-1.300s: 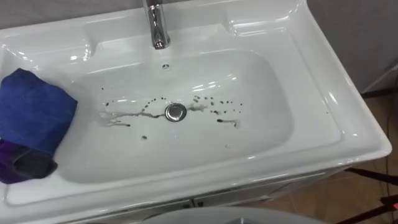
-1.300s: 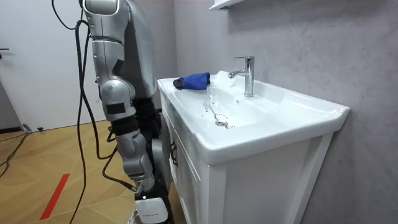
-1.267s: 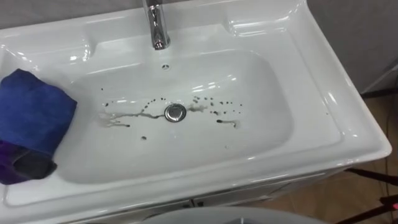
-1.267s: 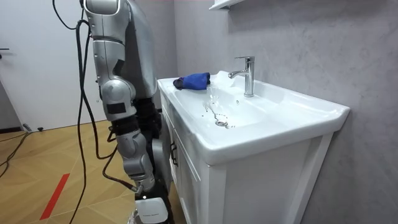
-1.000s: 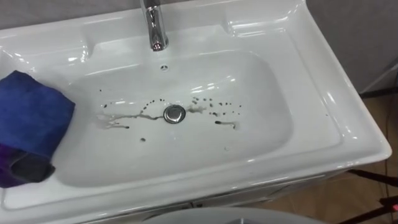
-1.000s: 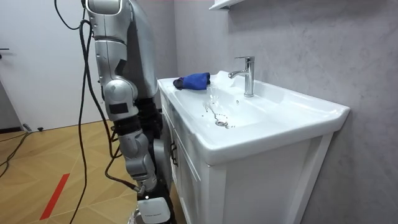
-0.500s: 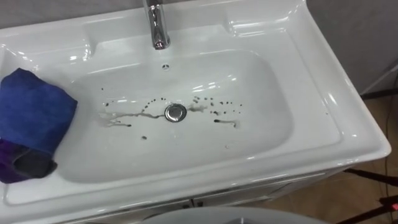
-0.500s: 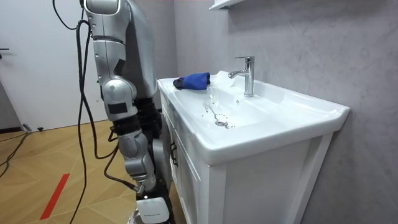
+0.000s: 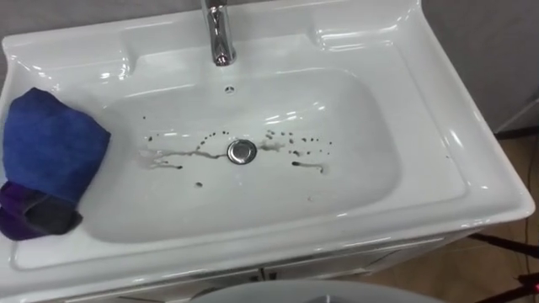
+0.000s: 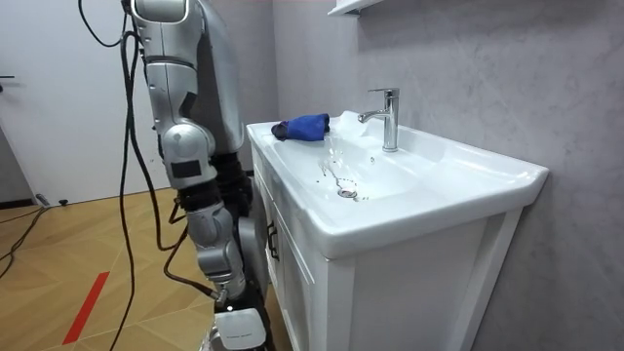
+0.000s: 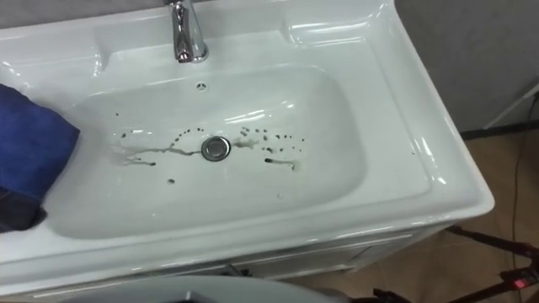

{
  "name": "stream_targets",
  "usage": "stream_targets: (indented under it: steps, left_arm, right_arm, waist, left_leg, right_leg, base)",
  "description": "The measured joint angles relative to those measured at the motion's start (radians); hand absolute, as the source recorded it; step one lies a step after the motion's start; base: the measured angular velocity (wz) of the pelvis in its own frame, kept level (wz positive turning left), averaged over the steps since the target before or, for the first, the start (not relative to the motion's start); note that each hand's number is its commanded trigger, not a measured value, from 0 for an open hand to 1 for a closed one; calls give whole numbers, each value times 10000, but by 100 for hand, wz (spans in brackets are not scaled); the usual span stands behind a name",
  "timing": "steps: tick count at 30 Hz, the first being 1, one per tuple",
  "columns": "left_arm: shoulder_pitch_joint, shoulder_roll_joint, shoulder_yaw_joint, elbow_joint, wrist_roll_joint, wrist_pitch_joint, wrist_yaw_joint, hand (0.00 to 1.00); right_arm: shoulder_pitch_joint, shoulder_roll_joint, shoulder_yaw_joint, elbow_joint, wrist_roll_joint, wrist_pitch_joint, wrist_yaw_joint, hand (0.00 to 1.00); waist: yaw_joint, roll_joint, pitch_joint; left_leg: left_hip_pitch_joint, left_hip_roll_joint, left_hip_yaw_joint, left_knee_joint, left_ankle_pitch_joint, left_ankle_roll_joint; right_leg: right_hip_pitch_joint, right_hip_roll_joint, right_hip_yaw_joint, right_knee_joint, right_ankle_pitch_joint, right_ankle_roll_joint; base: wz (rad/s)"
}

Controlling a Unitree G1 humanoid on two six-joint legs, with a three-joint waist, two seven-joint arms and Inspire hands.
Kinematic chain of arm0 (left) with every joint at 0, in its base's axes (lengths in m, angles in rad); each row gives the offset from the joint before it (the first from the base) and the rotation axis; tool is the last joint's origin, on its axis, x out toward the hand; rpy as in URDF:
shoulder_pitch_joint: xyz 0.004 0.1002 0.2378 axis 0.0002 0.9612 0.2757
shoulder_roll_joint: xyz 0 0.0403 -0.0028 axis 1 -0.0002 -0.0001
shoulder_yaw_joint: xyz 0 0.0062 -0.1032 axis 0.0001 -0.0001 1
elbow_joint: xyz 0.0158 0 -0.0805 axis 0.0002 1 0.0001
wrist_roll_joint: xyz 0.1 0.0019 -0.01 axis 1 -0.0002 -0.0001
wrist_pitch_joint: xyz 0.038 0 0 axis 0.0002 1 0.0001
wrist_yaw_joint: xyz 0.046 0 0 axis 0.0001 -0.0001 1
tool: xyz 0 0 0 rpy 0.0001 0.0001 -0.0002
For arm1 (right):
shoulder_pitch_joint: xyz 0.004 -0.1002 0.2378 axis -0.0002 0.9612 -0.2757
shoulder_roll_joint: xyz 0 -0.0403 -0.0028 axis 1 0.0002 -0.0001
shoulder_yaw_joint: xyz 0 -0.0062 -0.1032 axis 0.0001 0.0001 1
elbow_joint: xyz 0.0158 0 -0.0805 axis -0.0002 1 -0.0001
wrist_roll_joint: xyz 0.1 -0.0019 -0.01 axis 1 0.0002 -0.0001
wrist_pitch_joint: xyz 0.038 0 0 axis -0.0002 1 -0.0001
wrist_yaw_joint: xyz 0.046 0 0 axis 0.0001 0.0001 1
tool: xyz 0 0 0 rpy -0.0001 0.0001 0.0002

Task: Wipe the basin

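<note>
Soiled white basin point(image 9: 370, 160), dark specks and a pale streak point(image 9: 181, 155) lying on both sides of the drain point(image 9: 242, 151).
A blue cloth point(image 9: 52, 156) is sitting bunched on the basin's left rim, overlapping a purple cloth point(image 9: 17, 220) at its near end, well apart from the chrome tap point(image 9: 220, 34). The robot is standing at the cabinet point(image 10: 390, 283); its right hand point(image 10: 237, 330) is hanging low beside it, and I cannot tell whether it is open or closed.

Right arm point(image 10: 202, 232) down beside the body.

A bathroom corner: white basin point(image 9: 438, 151) on a cabinet point(image 10: 409, 292), chrome tap point(image 9: 221, 34).
</note>
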Motion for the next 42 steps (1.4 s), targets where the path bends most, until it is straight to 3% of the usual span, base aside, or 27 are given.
stream_targets:
  steps: [5,10,13,16,18,20,23,26,28,30,36,39,42]
  left_arm:
    - [218,1,773,665,-1800,-123,276,0]
    - [540,197,1821,665,-2362,-45,415,0]
    - [540,463,2536,677,-3014,-68,748,0]
    - [510,817,3726,649,-3327,-126,1121,0]
    - [298,1349,4373,642,-3416,-155,1546,0]
    - [326,1653,4708,556,-3557,-290,2189,0]
    - [290,1895,5732,-192,-3696,-413,3199,0]
    - [111,2331,6387,-890,-3762,-691,4382,0]
    - [61,2413,6842,-1689,-3889,-929,5272,0]
    - [-35,2469,7217,-2816,-3968,-1298,6323,0]
    - [-212,2487,7180,-5270,-4149,-1889,8358,0]
    - [-265,2487,6923,-6157,-4143,-2159,9053,0]
    - [-293,2486,6825,-6897,-4143,-2199,9438,0]
  right_arm:
    - [-34,-34,-70,309,4,12,0,0]
    - [-81,-163,-185,306,-369,334,8,0]
    - [-99,-415,-245,304,-594,429,1,0]
    - [-146,-680,-467,261,-865,425,9,0]
    - [-157,-823,-769,181,-1129,418,-19,0]
    - [-225,-944,-825,129,-1150,397,-43,0]
    - [-75,-1095,-834,-15,-1173,418,-257,0]
    - [-43,-1101,-1005,11,-1186,419,-463,0]
    - [12,-1099,-1319,3,-1198,400,-561,0]
    - [133,-1098,-1415,-94,-1179,384,-671,0]
    - [260,-1033,-1214,-160,-1199,188,-770,0]
    - [257,-943,-1170,-220,-1216,149,-769,0]
    - [299,-876,-1038,-233,-1192,67,-767,0]
  waist:
    - [270,33,-9]
    - [551,166,-23]
    - [900,388,8]
    - [1278,673,12]
    - [1381,877,26]
    - [1411,1055,14]
    - [1652,1262,-2]
    - [1767,1269,-29]
    - [1782,1305,-52]
    - [2024,1310,-75]
    - [1967,1317,-139]
    - [1943,1286,-170]
    - [1894,1311,-206]
  left_leg:
    - [24,-31,-222,15,1,0]
    - [7,-136,-513,62,3,1]
    - [-14,-200,-604,59,4,7]
    - [-120,-224,-704,63,6,9]
    - [-232,-262,-865,96,22,24]
    - [-243,-291,-904,77,31,30]
    - [-247,-330,-918,55,34,36]
    - [-315,-354,-1062,40,39,43]
    - [-306,-356,-1066,38,39,43]
    - [-308,-340,-981,3,39,44]
    - [-287,-341,-934,21,47,59]
    - [-328,-331,-890,29,55,71]
    - [-315,-338,-884,30,60,80]
  right_leg:
    - [165,-3,-202,-91,-7,5]
    - [329,-80,-564,-97,-67,27]
    - [375,-133,-700,-79,-84,57]
    - [331,-147,-749,-94,-91,66]
    - [283,-156,-927,-105,-94,66]
    - [278,-175,-963,-97,-128,79]
    - [260,-213,-972,-104,-144,97]
    - [215,-213,-1036,-101,-146,100]
    - [213,-214,-1027,-92,-145,101]
    - [124,-210,-937,-35,-144,100]
    - [100,-232,-943,83,-143,102]
    - [12,-229,-870,118,-142,103]
    - [0,-239,-843,161,-141,103]
  base:
    - [12]
    - [21]
    - [12]
    - [7]
    - [23]
    - [10]
    - [2]
    - [5]
    - [-2]
    - [-10]
    - [-2]
    - [-7]
    - [-2]
